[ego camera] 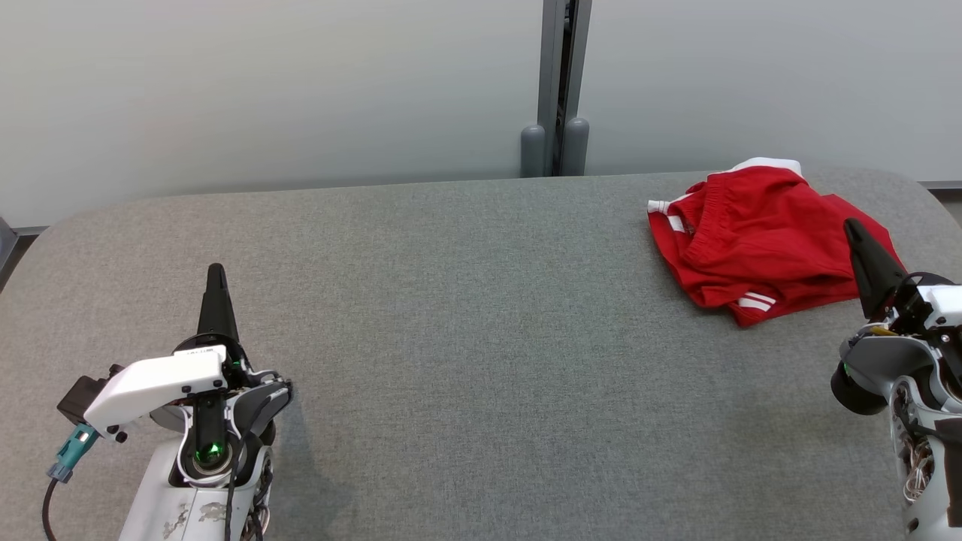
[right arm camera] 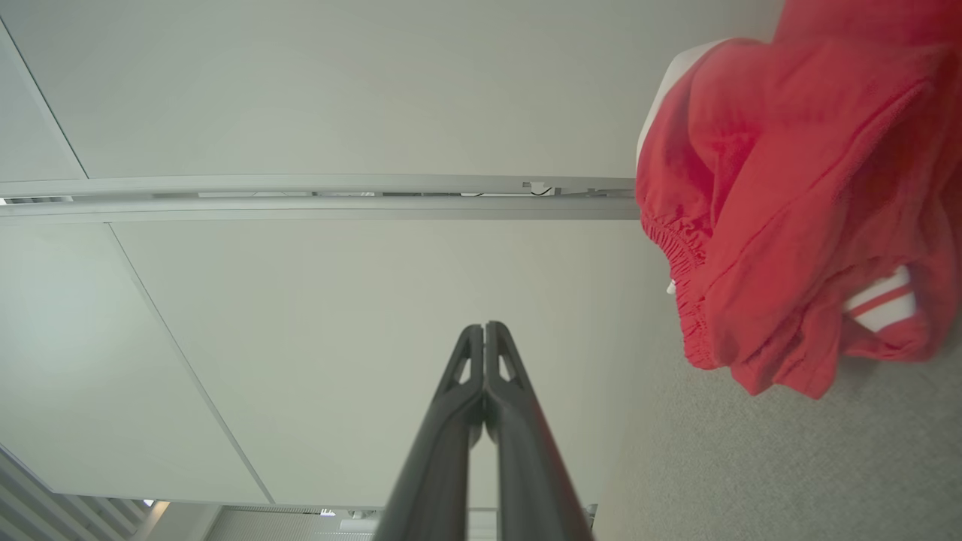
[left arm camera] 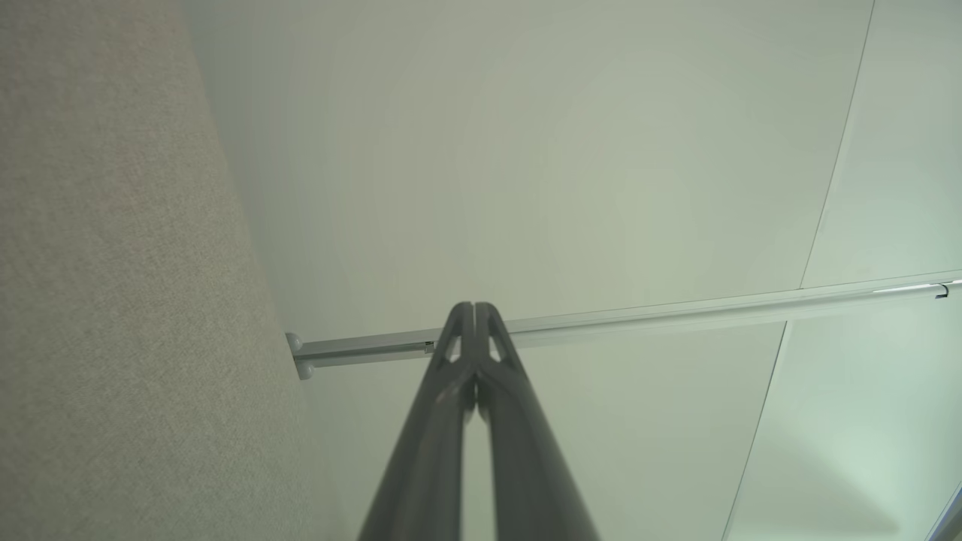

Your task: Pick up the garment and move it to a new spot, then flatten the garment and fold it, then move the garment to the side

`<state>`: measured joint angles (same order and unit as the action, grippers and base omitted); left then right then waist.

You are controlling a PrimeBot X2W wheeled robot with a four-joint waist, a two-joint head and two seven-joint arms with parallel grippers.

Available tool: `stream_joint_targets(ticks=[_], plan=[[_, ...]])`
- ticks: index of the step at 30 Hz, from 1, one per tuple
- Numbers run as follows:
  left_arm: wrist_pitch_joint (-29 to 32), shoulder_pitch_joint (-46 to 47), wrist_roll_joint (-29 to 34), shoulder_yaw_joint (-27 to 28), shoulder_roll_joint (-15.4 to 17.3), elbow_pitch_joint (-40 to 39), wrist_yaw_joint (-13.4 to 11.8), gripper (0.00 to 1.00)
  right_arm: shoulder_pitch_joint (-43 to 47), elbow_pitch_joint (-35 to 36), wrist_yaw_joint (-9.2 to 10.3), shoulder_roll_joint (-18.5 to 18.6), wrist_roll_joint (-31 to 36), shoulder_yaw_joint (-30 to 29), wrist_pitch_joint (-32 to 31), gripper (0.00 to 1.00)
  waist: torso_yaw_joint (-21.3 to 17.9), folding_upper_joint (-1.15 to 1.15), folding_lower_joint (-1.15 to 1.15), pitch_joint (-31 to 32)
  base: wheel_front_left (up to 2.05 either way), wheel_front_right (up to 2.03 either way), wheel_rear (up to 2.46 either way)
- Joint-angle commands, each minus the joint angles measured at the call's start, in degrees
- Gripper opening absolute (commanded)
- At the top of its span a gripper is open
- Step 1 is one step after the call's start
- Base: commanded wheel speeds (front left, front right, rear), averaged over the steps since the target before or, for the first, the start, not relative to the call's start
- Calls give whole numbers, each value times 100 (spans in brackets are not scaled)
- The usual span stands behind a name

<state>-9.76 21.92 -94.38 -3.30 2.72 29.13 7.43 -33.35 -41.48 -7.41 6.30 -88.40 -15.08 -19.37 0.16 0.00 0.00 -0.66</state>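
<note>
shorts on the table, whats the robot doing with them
Nothing is being handled yet. The red shorts lie crumpled at the far right of the grey table. The right gripper is shut and empty, close beside them but not gripping them. The left gripper, also shut and empty, hangs over the table's left side, away from the shorts.

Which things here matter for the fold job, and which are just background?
Job: red garment, crumpled, far right on the grey table; left gripper and right gripper, jaws shut, empty.
Background: pale wall panels; grey post behind the table.
</note>
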Motion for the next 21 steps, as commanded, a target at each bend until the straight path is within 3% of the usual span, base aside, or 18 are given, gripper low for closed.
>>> stream_joint_targets(ticks=[1, 21], plan=[[11, 103, -25, -6, 30, 3, 10, 0, 6, 2, -14, 53, -28, -2, 19, 0, 0, 0, 0, 0, 0, 0, 0], [11, 103, -26, -6, 30, 2, 10, 0, 10, 1, -14, 62, -42, 18, 25, 0, 0, 0, 0, 0, 0, 0, 0]])
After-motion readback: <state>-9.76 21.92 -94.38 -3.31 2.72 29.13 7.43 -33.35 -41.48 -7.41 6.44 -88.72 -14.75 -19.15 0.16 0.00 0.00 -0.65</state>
